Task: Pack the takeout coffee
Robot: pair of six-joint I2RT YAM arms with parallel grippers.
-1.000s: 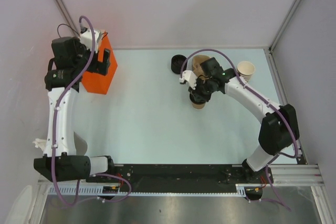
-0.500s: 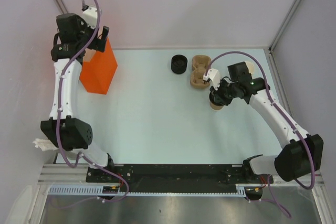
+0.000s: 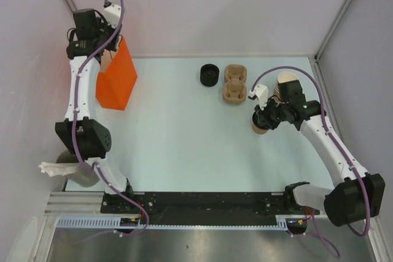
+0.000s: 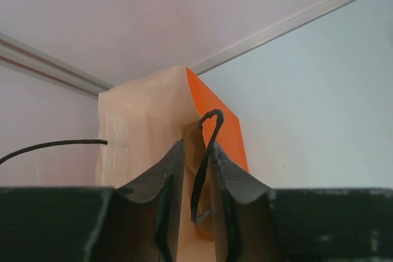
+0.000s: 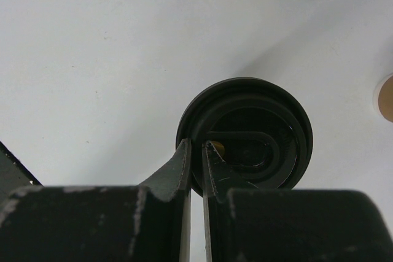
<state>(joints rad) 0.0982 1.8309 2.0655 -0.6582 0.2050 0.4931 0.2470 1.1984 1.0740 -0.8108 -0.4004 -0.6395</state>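
Note:
The takeout coffee is a tan paper cup (image 3: pixel 258 129) with a black lid (image 5: pixel 258 127). My right gripper (image 3: pixel 264 118) holds it right of the table's middle, near the cup carrier. In the right wrist view the right gripper (image 5: pixel 196 148) is shut on the lid's left rim, with bare table beneath. At the far left stands an orange paper bag (image 3: pixel 116 81). My left gripper (image 3: pixel 110 46) sits at its top corner. In the left wrist view the left gripper (image 4: pixel 196 145) has closed in on the bag's black cord handle (image 4: pixel 206 151).
A moulded brown cup carrier (image 3: pixel 234 84) and a stack of black lids (image 3: pixel 209 75) sit at the back centre. The tan cup stack (image 3: pixel 284 80) stands behind my right arm. Crumpled white paper (image 3: pixel 55 169) lies off the table's left edge. Walls close in the back and both sides.
My left gripper moved to the bag's top corner and narrowed around the handle. My right arm carried the lidded cup from beside the carrier rightward and nearer.

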